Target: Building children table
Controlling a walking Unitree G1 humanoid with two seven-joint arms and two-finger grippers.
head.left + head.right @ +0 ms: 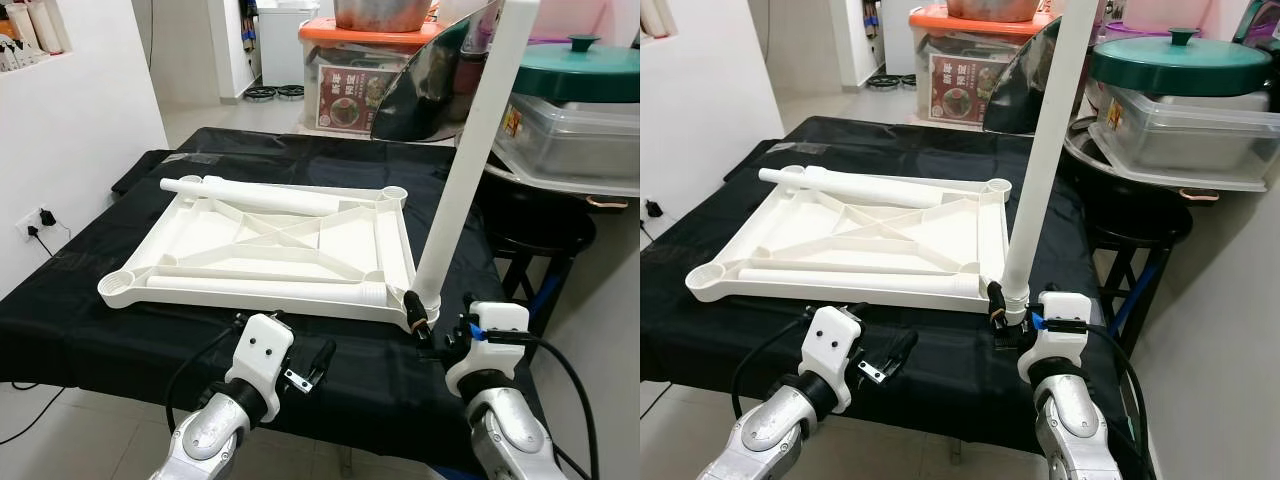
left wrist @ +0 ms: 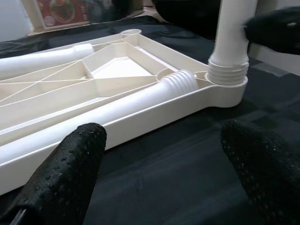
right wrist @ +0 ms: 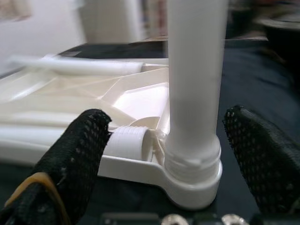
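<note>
The white plastic table top [image 1: 300, 235] lies upside down on a black cloth. One white leg [image 1: 470, 150] stands upright in its near right corner socket [image 3: 192, 180]. My right gripper [image 1: 437, 318] is open, its fingers [image 3: 70, 164] on either side of that leg's base with gaps on both sides. A loose leg [image 1: 255, 285] lies along the near side of the top, its threaded end [image 2: 180, 82] beside the socket. Another loose leg [image 1: 250, 195] lies at the far side. My left gripper [image 1: 290, 345] is open over the cloth near the front edge, holding nothing.
The black-covered table [image 1: 100, 320] ends just in front of my arms. To the right a dark stool [image 1: 540, 235] carries a clear lidded container [image 1: 580, 130] and a green-lidded pot [image 1: 585, 70]. An orange-lidded box [image 1: 350, 80] stands behind. A white wall [image 1: 70, 130] runs along the left.
</note>
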